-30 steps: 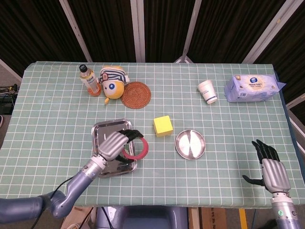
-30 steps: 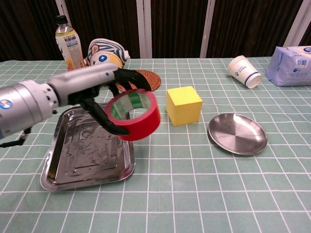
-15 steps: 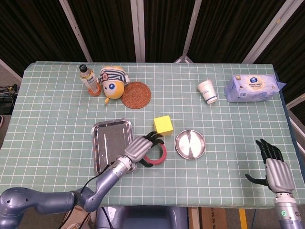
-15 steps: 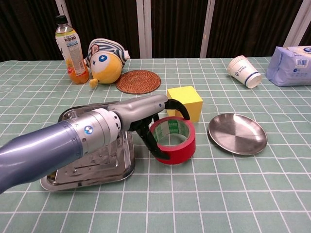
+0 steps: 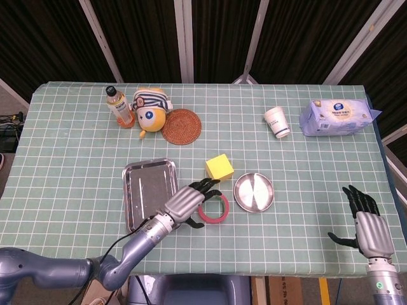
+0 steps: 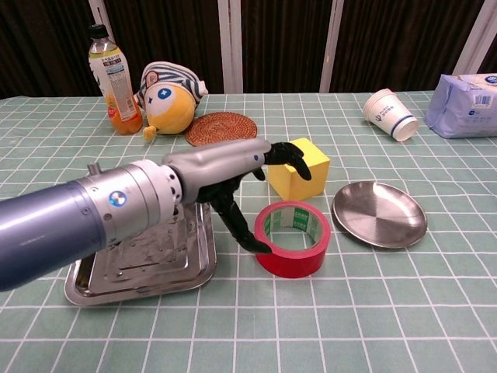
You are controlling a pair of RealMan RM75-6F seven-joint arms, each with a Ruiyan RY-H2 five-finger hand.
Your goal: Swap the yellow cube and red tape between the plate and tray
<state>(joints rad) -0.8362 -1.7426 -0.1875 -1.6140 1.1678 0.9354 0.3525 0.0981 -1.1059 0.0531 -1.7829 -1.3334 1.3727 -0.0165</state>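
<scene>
The red tape [image 5: 219, 213] [image 6: 295, 241] lies flat on the table between the steel tray [image 5: 147, 190] [image 6: 132, 264] and the round plate [image 5: 254, 192] [image 6: 379, 214]. My left hand [image 5: 186, 203] [image 6: 233, 167] hovers over the tape's left side with its fingers spread. Its thumb is near the tape's outer wall and its other fingers reach toward the yellow cube [image 5: 218, 167] [image 6: 299, 186]. The cube stands on the table just behind the tape. Both tray and plate hold nothing. My right hand [image 5: 365, 225] hovers with fingers apart at the table's near right edge, holding nothing.
Along the back stand an orange drink bottle [image 5: 118, 107] [image 6: 109, 74], a plush toy [image 5: 151, 108] [image 6: 167, 97], a woven coaster [image 5: 181, 126] [image 6: 221, 129], a tipped paper cup [image 5: 277, 122] [image 6: 390, 114] and a pack of wipes [image 5: 337, 117] [image 6: 468, 105].
My left hand carried the tape from above the tray rightward, set it down between tray and plate, and its fingers have spread off it. The right hand stayed put.
</scene>
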